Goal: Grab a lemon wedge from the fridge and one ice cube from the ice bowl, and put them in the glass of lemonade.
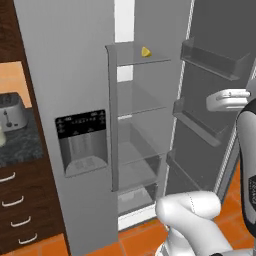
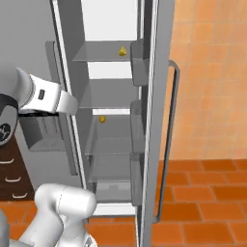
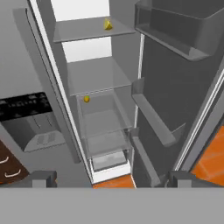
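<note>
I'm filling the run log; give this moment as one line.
fridge: right door open | lemon wedge: on upper shelf | gripper: open, empty, outside fridge

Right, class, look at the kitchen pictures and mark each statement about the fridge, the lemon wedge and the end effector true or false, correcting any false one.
1. The right-hand door of the fridge stands open. True.
2. The lemon wedge lies on the bottom shelf. False: it sits on the top glass shelf, near its right end.
3. The end effector is shut on the lemon wedge. False: it is open and holds nothing, well short of the wedge.
4. A toaster stands on the dark counter left of the fridge. True.
5. The dispenser panel is on the closed door. True.
6. A second small yellow thing lies on a lower shelf. True.
</note>
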### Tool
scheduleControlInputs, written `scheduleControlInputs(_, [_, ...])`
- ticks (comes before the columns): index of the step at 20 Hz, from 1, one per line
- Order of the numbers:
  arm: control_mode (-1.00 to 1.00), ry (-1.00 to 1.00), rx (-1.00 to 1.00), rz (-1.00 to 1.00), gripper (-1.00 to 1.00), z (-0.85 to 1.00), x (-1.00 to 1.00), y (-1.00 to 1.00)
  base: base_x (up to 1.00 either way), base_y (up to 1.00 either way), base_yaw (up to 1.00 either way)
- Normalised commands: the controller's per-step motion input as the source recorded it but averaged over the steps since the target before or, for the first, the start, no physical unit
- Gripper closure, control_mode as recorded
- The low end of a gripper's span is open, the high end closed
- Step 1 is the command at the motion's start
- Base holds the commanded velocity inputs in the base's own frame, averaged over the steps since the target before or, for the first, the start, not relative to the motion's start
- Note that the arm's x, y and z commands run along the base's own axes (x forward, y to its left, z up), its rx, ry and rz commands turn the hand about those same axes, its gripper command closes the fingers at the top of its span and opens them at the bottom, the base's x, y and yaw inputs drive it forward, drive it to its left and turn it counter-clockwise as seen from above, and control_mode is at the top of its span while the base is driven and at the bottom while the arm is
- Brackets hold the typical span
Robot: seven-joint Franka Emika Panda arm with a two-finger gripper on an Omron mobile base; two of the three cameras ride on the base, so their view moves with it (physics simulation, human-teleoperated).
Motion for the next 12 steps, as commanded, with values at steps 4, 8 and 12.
scheduleControlInputs(4, [1.00, 0.00, 0.00, 0.00, -1.00, 0.00, 0.00, 0.00, 0.04, -0.07, -0.39])
scheduleControlInputs(8, [1.00, 0.00, 0.00, 0.00, -1.00, 0.00, 0.00, 0.00, 0.13, 0.26, -0.04])
scheduleControlInputs(12, [1.00, 0.00, 0.00, 0.00, -1.00, 0.00, 0.00, 0.00, 0.73, 0.33, 0.00])
